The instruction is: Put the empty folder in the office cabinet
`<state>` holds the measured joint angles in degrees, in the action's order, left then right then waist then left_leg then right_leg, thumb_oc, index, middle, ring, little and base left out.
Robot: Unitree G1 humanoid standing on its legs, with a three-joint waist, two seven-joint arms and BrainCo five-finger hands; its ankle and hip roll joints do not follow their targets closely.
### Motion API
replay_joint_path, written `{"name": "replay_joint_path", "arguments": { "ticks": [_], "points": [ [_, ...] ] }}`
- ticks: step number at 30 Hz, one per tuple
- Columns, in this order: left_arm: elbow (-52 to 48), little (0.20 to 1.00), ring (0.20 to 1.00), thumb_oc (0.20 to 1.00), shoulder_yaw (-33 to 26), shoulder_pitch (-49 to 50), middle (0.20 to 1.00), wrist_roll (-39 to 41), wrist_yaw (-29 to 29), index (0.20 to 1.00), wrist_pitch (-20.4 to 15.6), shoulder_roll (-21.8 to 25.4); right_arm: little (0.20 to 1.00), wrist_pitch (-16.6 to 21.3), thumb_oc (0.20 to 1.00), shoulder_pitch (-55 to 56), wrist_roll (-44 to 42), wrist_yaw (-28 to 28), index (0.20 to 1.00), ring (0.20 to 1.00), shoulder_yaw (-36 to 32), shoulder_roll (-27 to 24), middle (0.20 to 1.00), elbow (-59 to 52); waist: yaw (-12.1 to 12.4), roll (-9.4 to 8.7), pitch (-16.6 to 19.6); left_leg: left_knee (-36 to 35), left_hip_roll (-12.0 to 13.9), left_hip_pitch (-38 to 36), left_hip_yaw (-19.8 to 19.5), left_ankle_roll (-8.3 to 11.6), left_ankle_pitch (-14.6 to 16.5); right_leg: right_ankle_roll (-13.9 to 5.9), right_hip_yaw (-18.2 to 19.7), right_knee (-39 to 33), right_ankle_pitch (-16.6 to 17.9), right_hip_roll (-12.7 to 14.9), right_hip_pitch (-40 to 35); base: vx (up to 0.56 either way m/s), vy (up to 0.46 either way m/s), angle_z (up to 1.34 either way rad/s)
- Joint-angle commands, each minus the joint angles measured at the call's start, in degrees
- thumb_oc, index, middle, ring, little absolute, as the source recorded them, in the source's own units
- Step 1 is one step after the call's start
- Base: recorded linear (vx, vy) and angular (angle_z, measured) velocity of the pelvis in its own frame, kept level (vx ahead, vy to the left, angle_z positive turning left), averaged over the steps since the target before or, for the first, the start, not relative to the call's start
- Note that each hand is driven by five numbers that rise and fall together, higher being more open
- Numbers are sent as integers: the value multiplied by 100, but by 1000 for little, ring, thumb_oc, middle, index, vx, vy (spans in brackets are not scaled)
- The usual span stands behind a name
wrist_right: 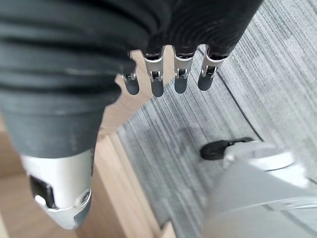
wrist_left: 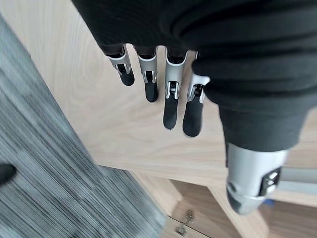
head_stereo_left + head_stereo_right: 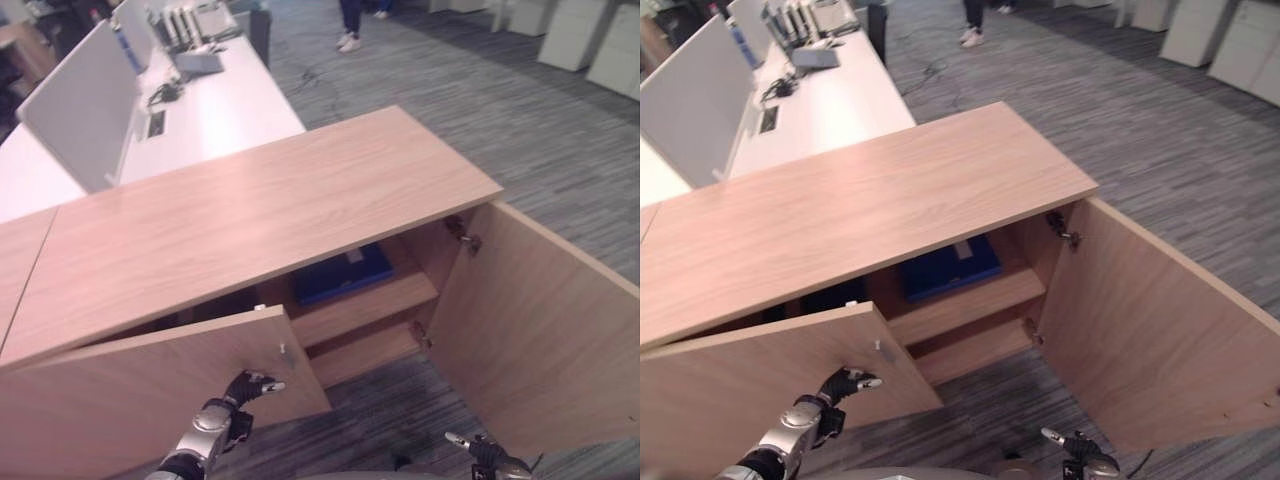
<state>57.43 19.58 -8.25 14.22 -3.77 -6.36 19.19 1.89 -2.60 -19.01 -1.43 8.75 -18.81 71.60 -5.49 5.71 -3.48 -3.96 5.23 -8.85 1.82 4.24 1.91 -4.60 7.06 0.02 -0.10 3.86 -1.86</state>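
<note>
A: Folder [image 3: 343, 273] was seen lying flat on the cabinet [image 3: 250, 215] shelf, right door swung wide, left door partly open.
B: Left hand [image 3: 248, 385], fingers relaxed, was placed near the left door [image 3: 150, 390], likely for closing; right hand [image 3: 1072, 445] was kept slack, nothing held.

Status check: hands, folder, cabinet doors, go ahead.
Both hands empty, fingers straight: left hand at the left wooden cabinet door, right hand low by the wide-open right wooden door. Flat blue folder lying on the cabinet's upper shelf. Nothing blocking.

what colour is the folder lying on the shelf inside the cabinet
Blue: the folder lies on the upper shelf, clearest in the right eye view.
</note>
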Motion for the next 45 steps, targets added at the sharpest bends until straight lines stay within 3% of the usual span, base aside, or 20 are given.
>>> {"name": "replay_joint_path", "arguments": {
  "ticks": [1,12,17,18,19,20,21,23,25,26,28,29,30,31,35,39,42,43,44,45],
  "points": [
    [74,1000,1000,1000,-533,-1133,1000,-22,286,1000,-395,671,1000,37,1000,41,87,106,1000,1000,162,174,1000,38,-50,-418,300,-56,38,416,74,195,-357,-577,214,-448,-61,304,-402,82,159,-38],
    [500,1000,1000,1000,-647,-1699,1000,-129,300,1000,-378,1212,1000,-8,1000,254,35,183,1000,1000,-48,165,1000,192,-215,-633,389,-104,-163,319,335,22,-133,-834,435,-356,69,571,-185,28,97,-14],
    [153,1000,1000,1000,-650,-1386,1000,-29,349,1000,-425,817,1000,-22,1000,171,-94,108,1000,1000,-243,221,1000,288,-179,-664,307,-104,-203,322,456,-31,-67,-927,359,-182,138,655,38,-9,34,-11],
    [53,1000,1000,1000,-609,-1335,1000,-1,358,1000,-427,705,1000,-27,1000,100,-121,72,1000,1000,-289,233,1000,294,-120,-648,234,-104,-179,346,500,-29,-65,-955,161,-49,196,688,184,-127,-70,-13],
    [-85,1000,1000,1000,-585,-1264,1000,51,378,1000,-447,629,1000,-16,1000,21,-152,32,1000,1000,-347,255,1000,258,-28,-618,152,-104,-113,385,605,8,-83,-993,-317,72,287,826,317,-214,-138,-31],
    [-516,1000,1000,1000,-525,-903,1000,120,328,1000,-438,427,1000,-16,1000,-83,-151,-41,1000,1000,-436,291,1000,256,227,-523,72,-104,30,487,861,71,-136,-903,-1658,310,342,1201,364,-167,-116,-51],
    [-534,1000,1000,1000,-522,-888,1000,118,331,1000,-429,423,1000,-16,1000,-75,-149,-42,1000,1000,-438,287,1000,255,205,-515,76,-104,32,487,834,74,-133,-904,-1689,316,328,1202,347,-149,-99,-83],
    [-878,1000,1000,1000,-431,-411,1000,139,180,1000,-403,166,1000,-36,1000,-117,-70,-79,1000,1000,-495,373,1000,260,347,-503,58,-63,152,505,1087,111,-182,-844,-2433,457,435,1591,261,-83,-142,-79],
    [-985,1000,1000,1000,-384,-212,1000,124,140,1000,-393,89,1000,-50,1000,-86,-47,-66,1000,1000,-498,392,1000,275,385,-530,68,-41,166,482,1160,114,-176,-873,-2422,441,513,1702,214,-42,-189,-47],
    [-1197,1000,1000,1000,-248,106,1000,106,23,1000,-371,-62,1000,-83,1000,-95,-1,-67,1000,1000,-549,387,1000,318,445,-552,84,-9,215,453,1240,169,-160,-951,-2420,301,740,1956,159,-27,-217,-59],
    [-1213,1000,1000,1000,-243,123,1000,105,24,1000,-363,-63,1000,-83,1000,-84,0,-66,1000,1000,-551,383,1000,317,464,-550,90,-11,214,443,1256,169,-156,-953,-2406,282,754,1954,155,1,-189,-54],
    [-1407,1000,1000,1000,-111,346,1000,154,-71,1000,-309,-141,1000,-116,1000,-155,2,-67,1000,1000,-588,367,1000,350,510,-528,78,2,331,402,1343,265,-166,-1018,-2550,145,1068,2200,270,41,-323,-43],
    [-1380,1000,1000,1000,-39,383,1000,150,-106,1000,-273,-167,1000,-136,1000,-198,10,-57,1000,1000,-577,356,1000,370,526,-519,62,0,420,346,1399,328,-169,-1040,-2588,83,1218,2263,354,51,-422,-38],
    [-1346,1000,1000,1000,2,452,1000,148,-140,1000,-256,-189,1000,-154,1000,-209,31,-51,1000,1000,-548,357,1000,371,528,-527,52,0,501,288,1457,386,-182,-1040,-2631,49,1297,2273,414,37,-321,-43],
    [-1063,1000,1000,1000,89,549,1000,-19,-245,1000,-228,-200,1000,-166,1000,-142,262,-18,1000,1000,-401,304,1000,482,459,-544,88,42,836,231,1606,649,-353,-1040,-2660,-116,1087,2028,324,64,-323,-47],
    [-685,1000,1000,1000,45,519,1000,-57,-196,1000,-218,-313,1000,-130,1000,-78,326,-1,1000,1000,-299,99,1000,558,249,-349,54,119,1317,208,1566,874,-648,-958,-2553,-142,737,1595,215,61,-285,-30],
    [-361,1000,1000,1000,-114,461,1000,23,-125,1000,-183,-381,1000,-97,1000,-129,351,-10,1000,1000,-242,-58,1000,606,181,-188,38,474,1634,313,1500,998,-1111,-772,-2523,-254,454,1207,80,70,-289,-20],
    [-90,1000,1000,1000,-191,336,1000,87,-61,1000,-136,-458,1000,-63,1000,-106,225,-69,1000,1000,-374,-201,1000,620,115,-152,3,751,1911,505,1579,1039,-1697,-645,-2651,-354,326,1032,-116,14,-222,-7],
    [-76,1000,1000,1000,-191,323,1000,88,-60,1000,-141,-466,1000,-62,1000,-110,223,-68,1000,1000,-376,-206,1000,621,102,-140,-6,745,1923,510,1560,1043,-1712,-636,-2669,-355,322,1019,-125,100,-319,21],
    [97,1000,1000,1000,-252,291,1000,90,-46,1000,-123,-491,1000,-47,1000,-53,111,-88,1000,1000,-468,-323,1000,619,-13,-184,-42,960,2049,474,1935,986,-1818,-493,-2755,-361,150,897,-308,169,-318,44]
  ]
}}
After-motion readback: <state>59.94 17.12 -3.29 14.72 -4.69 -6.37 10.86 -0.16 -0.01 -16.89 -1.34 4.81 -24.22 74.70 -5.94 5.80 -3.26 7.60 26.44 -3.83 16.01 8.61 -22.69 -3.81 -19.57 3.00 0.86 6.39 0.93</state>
